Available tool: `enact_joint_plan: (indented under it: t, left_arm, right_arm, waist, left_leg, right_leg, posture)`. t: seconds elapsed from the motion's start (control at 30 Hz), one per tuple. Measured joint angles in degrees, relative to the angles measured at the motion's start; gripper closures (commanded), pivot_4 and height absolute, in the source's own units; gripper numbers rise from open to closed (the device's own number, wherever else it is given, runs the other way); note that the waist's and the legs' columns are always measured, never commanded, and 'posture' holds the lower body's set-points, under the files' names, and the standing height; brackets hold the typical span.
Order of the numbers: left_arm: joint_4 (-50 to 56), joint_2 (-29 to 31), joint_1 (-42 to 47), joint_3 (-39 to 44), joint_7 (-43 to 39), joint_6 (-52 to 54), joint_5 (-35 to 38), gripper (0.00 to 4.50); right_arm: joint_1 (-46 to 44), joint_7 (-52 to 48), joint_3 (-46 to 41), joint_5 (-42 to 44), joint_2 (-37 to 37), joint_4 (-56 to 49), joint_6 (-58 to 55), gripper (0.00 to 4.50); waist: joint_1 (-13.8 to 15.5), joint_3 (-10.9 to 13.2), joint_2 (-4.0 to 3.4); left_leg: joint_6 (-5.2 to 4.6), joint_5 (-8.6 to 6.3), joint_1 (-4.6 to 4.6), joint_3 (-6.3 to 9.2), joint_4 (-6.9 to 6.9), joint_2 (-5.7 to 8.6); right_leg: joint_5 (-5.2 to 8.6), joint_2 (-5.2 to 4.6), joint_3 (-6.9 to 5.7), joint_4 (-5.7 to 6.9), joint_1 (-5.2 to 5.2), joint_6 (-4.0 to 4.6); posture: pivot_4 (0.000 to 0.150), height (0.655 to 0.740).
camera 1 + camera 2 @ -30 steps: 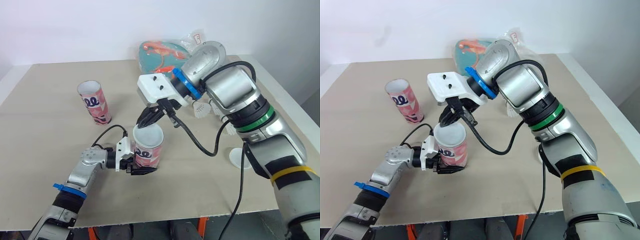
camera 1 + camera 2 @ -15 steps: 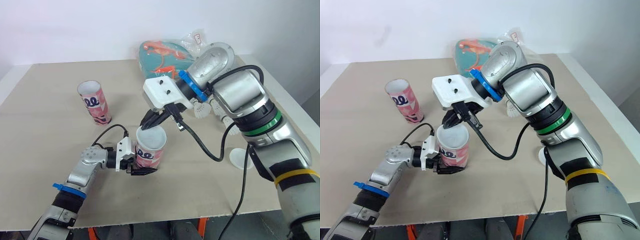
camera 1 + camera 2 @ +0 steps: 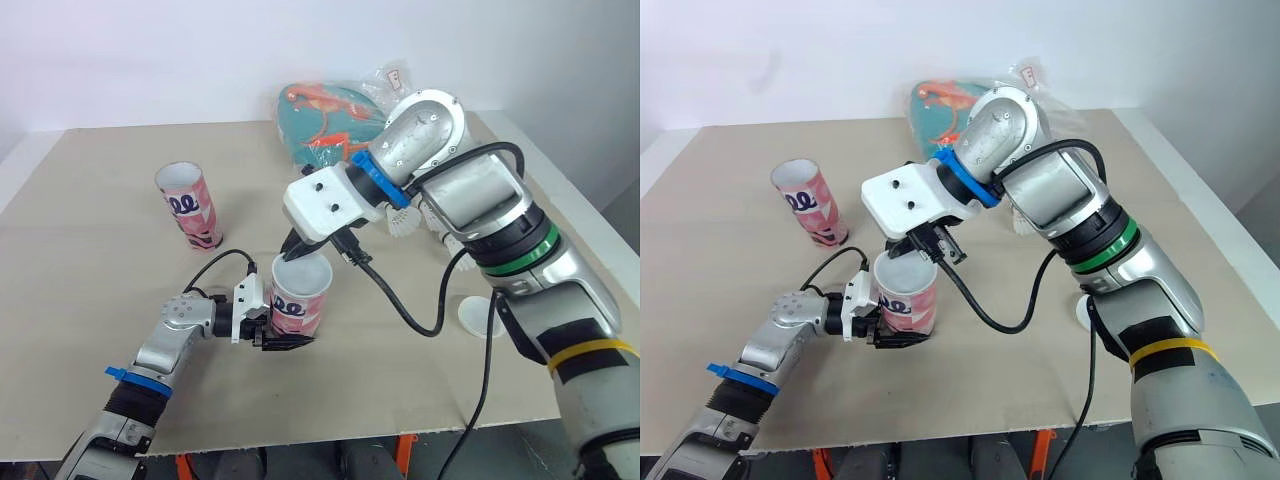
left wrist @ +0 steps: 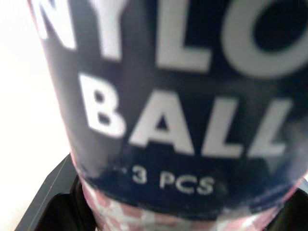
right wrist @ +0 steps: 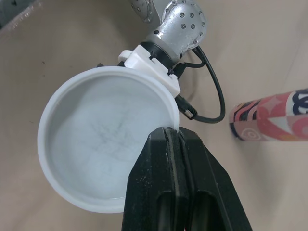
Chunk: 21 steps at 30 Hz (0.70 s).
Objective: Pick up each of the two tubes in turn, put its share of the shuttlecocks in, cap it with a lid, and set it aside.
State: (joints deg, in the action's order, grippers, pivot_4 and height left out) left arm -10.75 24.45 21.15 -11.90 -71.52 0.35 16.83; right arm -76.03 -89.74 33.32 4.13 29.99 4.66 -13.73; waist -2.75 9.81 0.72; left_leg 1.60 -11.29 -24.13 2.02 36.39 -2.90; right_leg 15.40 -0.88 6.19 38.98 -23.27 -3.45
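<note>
A pink patterned tube [image 3: 298,305] stands upright near the table's middle, and my left gripper [image 3: 276,332] is shut on its lower part. Its dark label [image 4: 183,120] is close up in the left wrist view. My right gripper [image 3: 292,251] hangs just above the tube's far rim. It is shut on the edge of a white lid [image 5: 103,154] that lies over the tube's mouth. I cannot tell if the lid is pressed on. A second pink tube [image 3: 190,206] stands open at the back left. Shuttlecocks [image 3: 402,222] lie behind my right arm.
Another white lid [image 3: 478,316] lies flat on the table [image 3: 90,270] at the right. A teal printed bag [image 3: 322,112] and a clear plastic bag [image 3: 388,78] rest at the back edge. My right arm's cable loops down between the held tube and the spare lid.
My right wrist has turned and sunk slightly, keeping the lid over the tube's mouth. The tube and my left gripper have shifted only slightly.
</note>
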Motion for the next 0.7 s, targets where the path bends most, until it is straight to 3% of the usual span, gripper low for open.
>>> enact_joint_plan:
  t: [0.3, 0.33, 0.37, 0.53, 0.7]
  left_arm:
    - [0.3, 0.0, -0.3, 0.0, 0.3, 0.1, 0.1, 1.11]
    - [0.3, 0.0, -0.3, 0.0, 0.3, 0.1, 0.1, 1.11]
    - [0.3, 0.0, -0.3, 0.0, 0.3, 0.1, 0.1, 1.11]
    - [0.3, 0.0, -0.4, 0.0, 0.3, 0.1, 0.1, 1.11]
    - [0.0, 0.1, -0.6, 0.2, 0.3, 0.2, 0.4, 1.11]
  right_arm:
    - [0.6, 0.0, -0.4, 0.0, 0.0, -0.1, 1.7, 4.41]
    - [0.9, 0.0, -0.6, 0.0, 0.0, -0.2, 1.9, 3.80]
    - [1.2, 0.0, -0.6, 0.0, 0.0, -0.3, 2.1, 3.60]
    - [3.5, 1.1, -2.4, -0.6, 0.0, -1.1, 0.6, 1.76]
    - [4.4, 2.6, -3.2, -1.2, -0.7, -1.2, -2.4, 1.76]
  waist:
    - [0.0, 0.0, 0.02]
    - [0.0, 0.0, 0.02]
    - [0.0, 0.0, 0.02]
    - [0.0, 0.0, 0.03]
    - [0.0, -0.1, 0.06]
  left_leg:
    - [0.00, 0.00, 0.03, 0.00, 0.00, -0.01]
    - [0.00, 0.00, 0.03, 0.00, 0.00, -0.01]
    - [0.00, 0.00, 0.03, 0.00, 0.00, -0.01]
    - [0.00, 0.00, 0.06, 0.00, 0.00, -0.01]
    - [0.00, 0.00, 0.10, 0.00, -0.02, -0.04]
  right_leg:
    - [0.00, 0.00, 0.00, 0.00, 0.02, 0.00]
    - [0.01, 0.00, 0.00, 0.00, 0.03, 0.01]
    - [0.01, 0.00, 0.00, 0.00, 0.03, 0.01]
    - [0.02, 0.01, 0.00, 0.00, 0.04, 0.02]
    - [0.02, 0.03, 0.01, 0.00, 0.06, 0.04]
  posture:
    - [0.150, 0.7400]
    - [0.150, 0.7400]
    - [0.150, 0.7400]
    - [0.150, 0.7400]
    - [0.150, 0.7400]
